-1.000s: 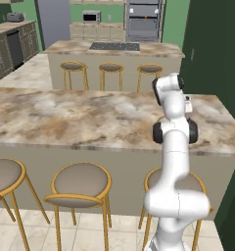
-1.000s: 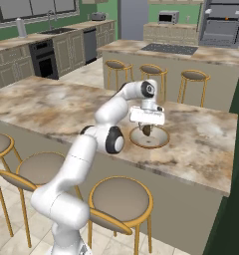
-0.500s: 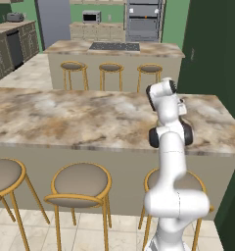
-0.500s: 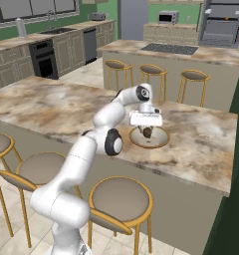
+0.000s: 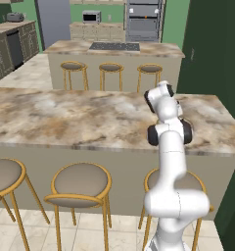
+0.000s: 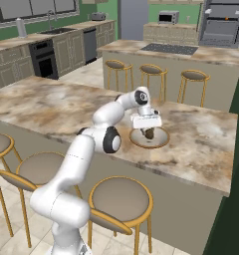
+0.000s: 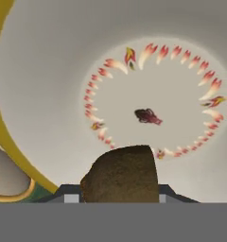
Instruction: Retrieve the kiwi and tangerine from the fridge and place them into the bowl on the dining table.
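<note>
i've got the end effector [image 6: 148, 132] clamped on the kiwi [image 7: 120, 172] just above the bowl [image 6: 160, 142] on the worktop [image 6: 201, 144]; an off-centre release risks it rolling over the rim.

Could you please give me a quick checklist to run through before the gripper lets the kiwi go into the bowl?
1. Kiwi held between the jaws: ok.
2. Gripper directly above the bowl: ok.
3. Bowl resting flat on the dining table, away from its edge: ok.
4. Bowl floor beneath the kiwi free of other items: ok.
5. Kiwi low enough for a soft drop: cannot tell.
6. Tangerine already in the bowl: not ok.
</note>
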